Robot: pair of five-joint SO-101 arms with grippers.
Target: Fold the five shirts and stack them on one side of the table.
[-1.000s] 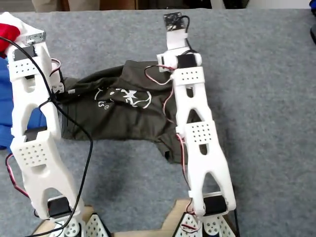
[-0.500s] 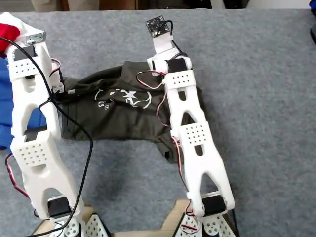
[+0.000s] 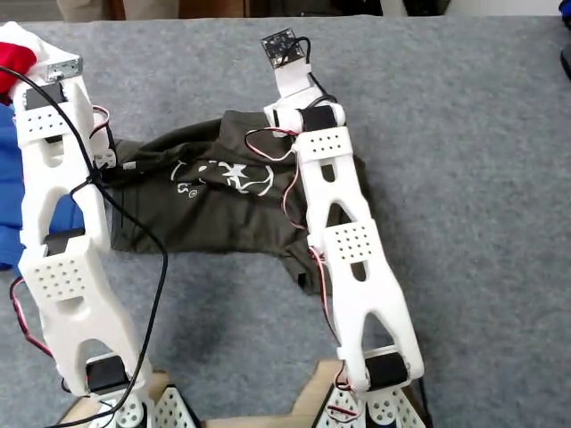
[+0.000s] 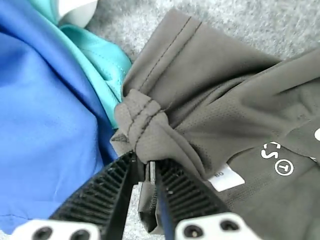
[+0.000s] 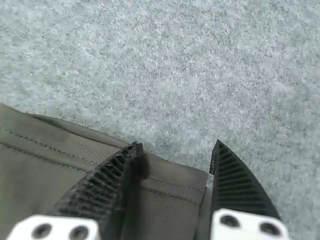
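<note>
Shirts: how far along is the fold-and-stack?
Done: a blue shirt, teal shirt and red cloth lie piled at one side of the table; I cannot tell how neatly folded. In hand: the dark shirt, rumpled; left gripper pinches a bunched edge, right gripper is open over a hem. Left: fold it, stack it.

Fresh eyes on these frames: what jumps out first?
A dark olive shirt lies crumpled across the middle of the grey table, between the two arms. The left gripper is shut on a bunched corner of it, next to a blue shirt. The right gripper hangs open over its far edge.
</note>
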